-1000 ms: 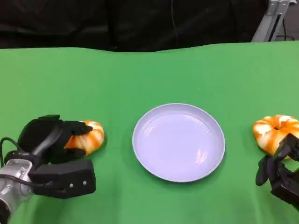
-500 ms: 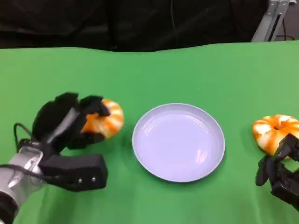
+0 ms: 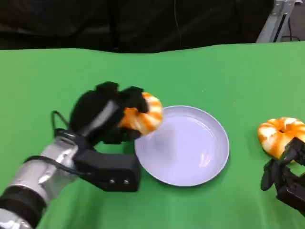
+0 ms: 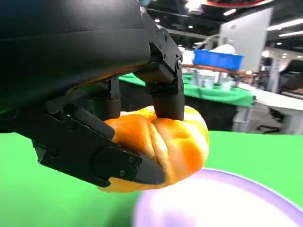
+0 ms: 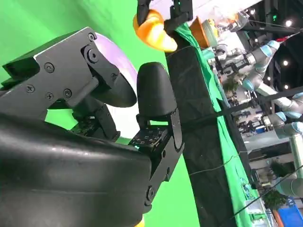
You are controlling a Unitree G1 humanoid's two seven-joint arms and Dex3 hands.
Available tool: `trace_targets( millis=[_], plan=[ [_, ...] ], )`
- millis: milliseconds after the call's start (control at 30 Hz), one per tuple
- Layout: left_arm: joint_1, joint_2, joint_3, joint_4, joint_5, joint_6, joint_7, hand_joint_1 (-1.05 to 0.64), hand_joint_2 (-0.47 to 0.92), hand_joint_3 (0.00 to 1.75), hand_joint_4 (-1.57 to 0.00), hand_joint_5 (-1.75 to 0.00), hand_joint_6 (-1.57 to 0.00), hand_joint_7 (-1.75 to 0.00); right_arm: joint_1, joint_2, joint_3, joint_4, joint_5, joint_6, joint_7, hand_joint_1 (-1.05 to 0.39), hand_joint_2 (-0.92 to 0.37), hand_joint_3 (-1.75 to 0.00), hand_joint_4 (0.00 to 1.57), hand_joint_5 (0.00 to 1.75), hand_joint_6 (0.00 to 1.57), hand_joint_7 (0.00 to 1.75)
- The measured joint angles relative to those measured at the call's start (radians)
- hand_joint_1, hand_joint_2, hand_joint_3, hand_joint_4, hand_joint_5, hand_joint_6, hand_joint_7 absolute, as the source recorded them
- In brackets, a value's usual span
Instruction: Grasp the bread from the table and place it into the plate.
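Note:
My left hand (image 3: 107, 114) grips an orange-and-white bread roll (image 3: 142, 114) and holds it in the air over the left rim of the pale lilac plate (image 3: 190, 152). In the left wrist view the black fingers (image 4: 163, 90) wrap the roll (image 4: 175, 142) above the plate (image 4: 222, 203). A second roll (image 3: 280, 135) lies on the green cloth at the far right. My right hand (image 3: 286, 179) hangs still above the table beside it, fingers curled, holding nothing. In the right wrist view the held roll (image 5: 151, 29) hangs beyond the plate (image 5: 118, 56).
The green table (image 3: 200, 76) runs back to a dark curtain. A metal frame (image 3: 279, 16) stands at the back right corner. Benches and other robot arms stand beyond the table in the right wrist view.
My left hand has lifted the roll off the cloth and carried it right and up, from the table's left side to the plate's left rim. The right hand has not moved.

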Motion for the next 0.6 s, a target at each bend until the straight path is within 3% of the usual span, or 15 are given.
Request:
trace_targets(
  millis=[67,100,167,200,267,367,433,500,533,600],
  plan=[
    [-0.007,-0.026,-0.015,0.001,0.006,0.010,-0.020,-0.13,0.90,0.39,-0.58,-1.75,-0.62,-1.55,0.000,0.001,0.000,-0.001,0.000,0.000,0.000,-0.04,-0.50,-1.32,0.90,1.75,0.76,1.64],
    [-0.013,-0.038,-0.023,0.001,0.012,0.015,-0.028,-0.17,0.91,0.33,-0.58,-1.70,-0.68,-1.33,0.000,0.001,0.000,-0.002,0.000,0.000,0.000,-0.04,-0.50,-1.32,0.90,1.75,0.76,1.64],
    [-0.029,-0.061,-0.037,0.011,0.015,0.021,-0.050,-0.20,0.92,0.30,-0.59,-1.65,-0.76,-1.12,0.000,0.002,0.001,-0.002,0.000,0.000,0.000,-0.05,-0.50,-1.32,0.90,1.75,0.75,1.64],
    [-0.037,-0.070,-0.044,0.016,0.017,0.023,-0.065,-0.20,0.92,0.30,-0.59,-1.66,-0.75,-1.15,0.000,0.003,0.002,-0.002,0.000,0.000,0.000,-0.05,-0.50,-1.32,0.90,1.75,0.75,1.64],
    [-0.056,-0.085,-0.059,0.032,0.022,0.025,-0.077,-0.14,0.92,0.28,-0.59,-1.72,-0.66,-1.41,0.000,0.004,0.003,-0.002,0.000,0.000,0.000,-0.04,-0.50,-1.32,0.90,1.75,0.76,1.64],
    [-0.084,-0.118,-0.076,0.083,0.042,0.031,-0.056,-0.10,0.92,0.26,-0.59,-1.74,-0.63,-1.50,0.000,0.006,0.003,-0.002,-0.001,-0.001,-0.002,-0.04,-0.50,-1.31,0.90,1.75,0.76,1.64],
    [-0.096,-0.137,-0.089,0.112,0.049,0.032,-0.041,-0.09,0.92,0.25,-0.60,-1.72,-0.70,-1.32,0.000,0.007,0.005,-0.002,-0.001,-0.001,-0.003,-0.04,-0.49,-1.31,0.90,1.75,0.76,1.64],
    [-0.108,-0.151,-0.101,0.142,0.052,0.031,-0.033,-0.09,0.92,0.24,-0.61,-1.71,-0.73,-1.26,0.000,0.007,0.007,-0.002,-0.001,-0.001,-0.003,-0.04,-0.49,-1.31,0.90,1.75,0.76,1.63],
    [-0.112,-0.157,-0.102,0.155,0.052,0.030,-0.032,-0.08,0.92,0.21,-0.63,-1.62,-0.78,-1.00,0.000,0.007,0.007,-0.002,-0.001,-0.001,-0.003,-0.04,-0.49,-1.31,0.90,1.75,0.76,1.63],
    [-0.117,-0.168,-0.105,0.179,0.052,0.031,-0.030,-0.07,0.92,0.18,-0.65,-1.57,-0.87,-0.76,0.000,0.009,0.008,-0.002,-0.001,-0.001,-0.003,-0.04,-0.49,-1.31,0.90,1.75,0.77,1.63]
  ],
)
